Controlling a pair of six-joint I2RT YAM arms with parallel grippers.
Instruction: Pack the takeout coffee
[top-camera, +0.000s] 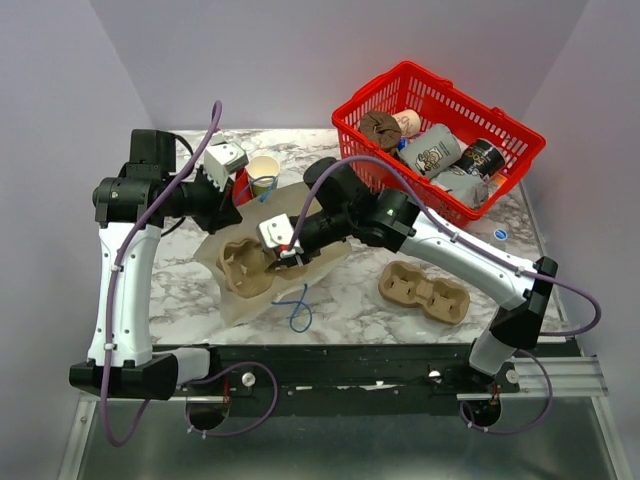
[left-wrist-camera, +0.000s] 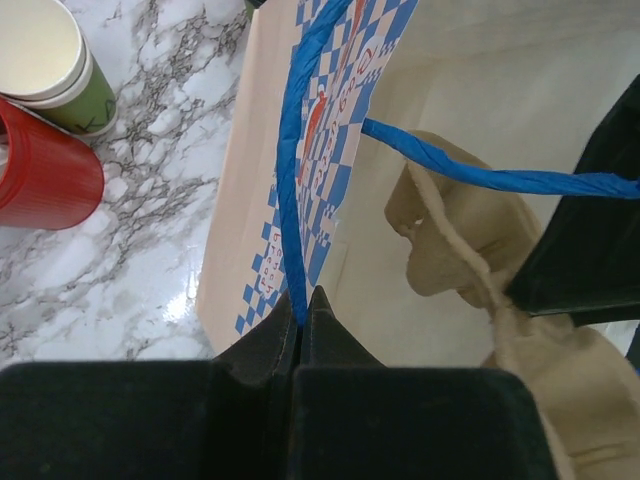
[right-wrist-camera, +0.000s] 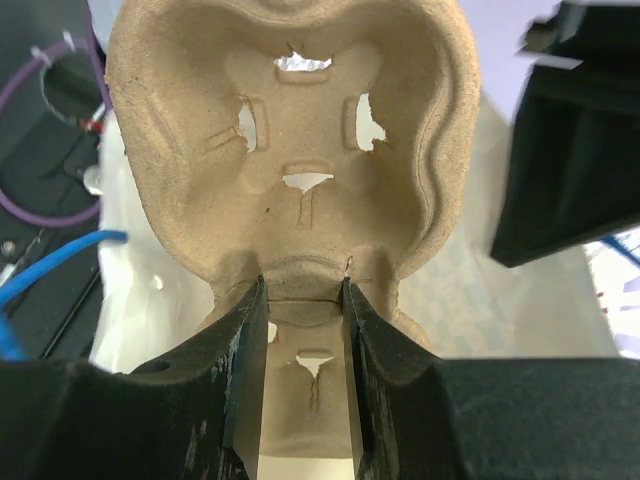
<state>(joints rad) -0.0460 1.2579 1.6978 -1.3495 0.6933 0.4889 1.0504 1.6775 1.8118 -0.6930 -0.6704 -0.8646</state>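
Entry: paper bag (left-wrist-camera: 240, 230), standing upright on the marble bench (top-camera: 180, 290), mouth open. Left claw (left-wrist-camera: 303, 300): pressed together on the bag's blue handle (left-wrist-camera: 295, 150), apparently lifting the lip so the mouth gapes. Right claw (right-wrist-camera: 305, 300): pinching the middle ridge of a cardboard cup carrier (right-wrist-camera: 290, 150), which sits partly inside the bag mouth, presumably as a base for the drink. Takeout coffee (top-camera: 263, 175): olive-green paper cup, cream inside, no lid visible on it, upright on the bench just outside the bag's far edge, close against a red cup (top-camera: 240, 186). Relation to claws: near the left claw but untouched by it. The right claw is farther off, over the bag, with the bag's far lip between. Judged not yet packed.
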